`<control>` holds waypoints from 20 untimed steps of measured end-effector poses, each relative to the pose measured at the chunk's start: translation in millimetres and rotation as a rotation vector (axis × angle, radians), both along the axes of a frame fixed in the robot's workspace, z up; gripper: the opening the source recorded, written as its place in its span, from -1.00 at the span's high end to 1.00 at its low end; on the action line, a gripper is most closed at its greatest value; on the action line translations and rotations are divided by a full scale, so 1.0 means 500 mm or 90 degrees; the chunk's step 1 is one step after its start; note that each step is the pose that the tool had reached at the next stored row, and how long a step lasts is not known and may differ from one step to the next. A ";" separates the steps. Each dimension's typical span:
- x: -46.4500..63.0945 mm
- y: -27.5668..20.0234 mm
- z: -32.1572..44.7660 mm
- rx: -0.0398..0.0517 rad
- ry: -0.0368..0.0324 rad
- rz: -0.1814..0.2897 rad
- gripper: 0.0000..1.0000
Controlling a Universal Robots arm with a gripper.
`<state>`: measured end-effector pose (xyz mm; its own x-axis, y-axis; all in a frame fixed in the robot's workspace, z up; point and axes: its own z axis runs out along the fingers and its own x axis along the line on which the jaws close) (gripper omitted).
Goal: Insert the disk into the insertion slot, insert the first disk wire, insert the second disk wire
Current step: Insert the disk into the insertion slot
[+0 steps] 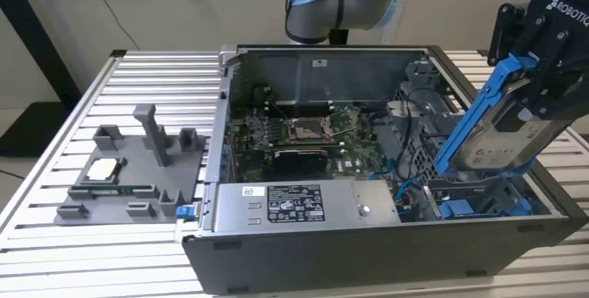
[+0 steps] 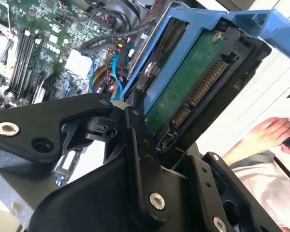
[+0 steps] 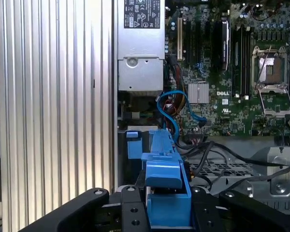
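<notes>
The disk [image 1: 497, 129], clipped in its blue carrier frame, is gripped by the pincer [image 1: 532, 84], whose black fingers [image 2: 140, 145] are closed against the carrier's sides. In the exterior view the disk is held tilted at the exterior view's right, its upper end raised above the rim of the open computer case [image 1: 368, 256] and its lower end lowered toward the insertion slot [image 1: 478, 205], the grey bay with blue fittings in the near right corner of the case. Whether the lower end touches the bay cannot be told. In the second wrist view the green circuit board and the connector row on the disk's underside are turned toward the camera, and a person's hand [image 2: 261, 137] is seen resting beyond the case. In the first wrist view the blue carrier is seen end-on between the fingers, with a blue cable [image 3: 170, 108] looped just beyond it. The motherboard [image 1: 304, 136] is seen lying flat at the middle of the case, and the power supply [image 1: 294, 205] along its near wall. On the slatted worktop [image 1: 138, 77], at the exterior view's left, a grey fixture [image 1: 129, 174] is placed beside the case.
</notes>
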<state>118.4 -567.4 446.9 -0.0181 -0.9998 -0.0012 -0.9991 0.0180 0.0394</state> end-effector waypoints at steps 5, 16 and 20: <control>0.008 -0.0019 -0.017 0.0001 0.0000 0.000 0.34; 0.010 -0.0085 -0.052 0.0002 0.0000 0.000 0.34; 0.010 -0.0127 -0.062 0.0002 0.0000 0.000 0.34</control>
